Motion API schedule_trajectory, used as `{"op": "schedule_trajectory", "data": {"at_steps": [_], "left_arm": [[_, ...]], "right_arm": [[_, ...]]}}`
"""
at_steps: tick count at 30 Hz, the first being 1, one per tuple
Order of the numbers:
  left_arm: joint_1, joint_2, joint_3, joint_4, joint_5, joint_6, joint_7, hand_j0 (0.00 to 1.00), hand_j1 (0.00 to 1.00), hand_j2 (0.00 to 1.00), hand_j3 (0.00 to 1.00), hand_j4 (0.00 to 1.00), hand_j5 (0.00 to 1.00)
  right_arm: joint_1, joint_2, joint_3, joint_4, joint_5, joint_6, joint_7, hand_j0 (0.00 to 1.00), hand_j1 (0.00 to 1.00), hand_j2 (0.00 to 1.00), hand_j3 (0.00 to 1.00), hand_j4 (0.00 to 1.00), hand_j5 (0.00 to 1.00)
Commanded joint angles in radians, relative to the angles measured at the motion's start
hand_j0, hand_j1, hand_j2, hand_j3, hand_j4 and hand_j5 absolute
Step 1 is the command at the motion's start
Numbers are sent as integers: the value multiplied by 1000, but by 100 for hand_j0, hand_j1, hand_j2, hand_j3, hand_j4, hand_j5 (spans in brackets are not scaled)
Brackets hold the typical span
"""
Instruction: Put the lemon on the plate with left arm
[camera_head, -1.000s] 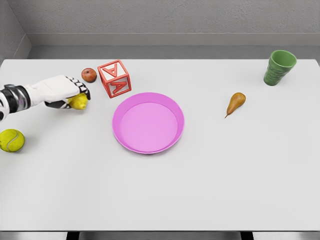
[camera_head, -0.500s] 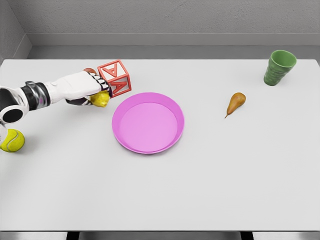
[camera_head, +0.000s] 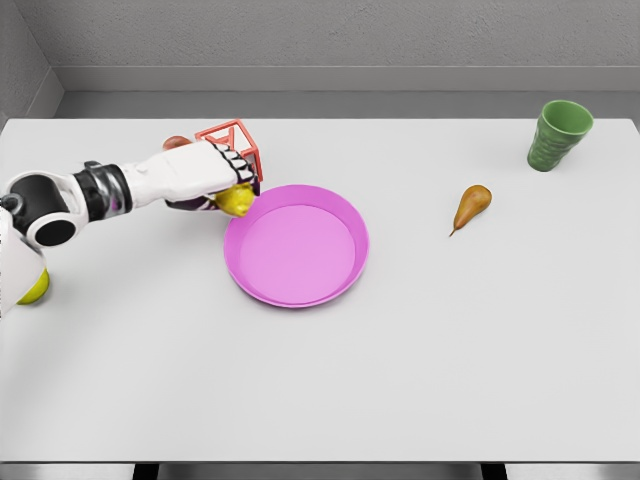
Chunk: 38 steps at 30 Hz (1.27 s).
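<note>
Lemon (camera_head: 236, 200) sits clamped in the curled fingers of the left hand (camera_head: 215, 178), held just above the surface (camera_head: 400, 380) at the upper-left rim of the pink plate (camera_head: 296, 245); the plate's middle lies to the right of the hand and a little toward the robot, so the coming move likely runs that way before letting go; the red letter block (camera_head: 236, 140) stands just behind the hand, close enough to be brushed, and a small red apple (camera_head: 176, 143) peeks out beside it; a pear (camera_head: 471, 207) and green cup (camera_head: 559, 135) sit well apart on the right; the right arm is out of sight
</note>
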Motion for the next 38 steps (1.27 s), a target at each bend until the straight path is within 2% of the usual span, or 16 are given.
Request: {"op": "schedule_trajectory", "data": {"at_steps": [1, 5, 11, 13, 15, 20, 21, 22, 23, 27, 29, 32, 38], "left_arm": [[0, -17, -17, -19, 3, 2, -9, 53, 53, 53, 53, 53, 53], [5, -19, -64, -80, 5, 2, -11, 53, 53, 53, 53, 53, 53], [5, -39, -87, -102, 3, 2, -11, 54, 54, 54, 54, 54, 54], [3, -46, -95, -103, 3, 2, -11, 65, 65, 65, 65, 65, 65], [-3, -52, -107, -102, 3, 2, -11, 97, 97, 97, 97, 97, 97], [-5, -48, -96, -100, 9, 2, -11, 99, 99, 99, 99, 99, 99], [-12, -45, -83, -102, 14, 2, -9, 99, 99, 99, 99, 99, 99], [-14, -36, -18, -100, 29, 2, -9, 99, 99, 99, 99, 99, 99], [-9, 3, 34, -102, 49, 2, -9, 99, 99, 99, 99, 99, 99], [15, 132, 135, -100, 129, 2, -9, 99, 99, 99, 99, 99, 99], [84, 204, 224, -94, 180, 2, -8, 100, 100, 100, 100, 100, 100], [201, 253, 335, -39, 190, 2, -8, 100, 100, 100, 100, 100, 100], [212, 253, 339, -16, 190, 2, -9, 100, 100, 100, 100, 100, 100]], "right_arm": [[0, 0, 0, 0, 0, 0, 0, 100, 100, 100, 100, 100, 100], [0, 0, 0, 0, 0, 0, 0, 100, 100, 100, 100, 100, 100], [0, 0, 0, 0, 0, 0, 0, 100, 100, 100, 100, 100, 100], [0, 0, 0, 0, 0, 0, 0, 100, 100, 100, 100, 100, 100], [0, 0, 0, 0, 0, 0, 0, 100, 100, 100, 100, 100, 100], [0, 0, 0, 0, 0, 0, 0, 100, 100, 100, 100, 100, 100], [0, 0, 0, 0, 0, 0, 0, 100, 100, 100, 100, 100, 100], [0, 0, 0, 0, 0, 0, 0, 100, 100, 100, 100, 100, 100], [0, 0, 0, 0, 0, 0, 0, 100, 100, 100, 100, 100, 100], [0, 0, 0, 0, 0, 0, 0, 100, 100, 100, 100, 100, 100], [0, 0, 0, 0, 0, 0, 0, 100, 100, 100, 100, 100, 100], [0, 0, 0, 0, 0, 0, 0, 100, 100, 100, 100, 100, 100], [0, 0, 0, 0, 0, 0, 0, 100, 100, 100, 100, 100, 100]]}}
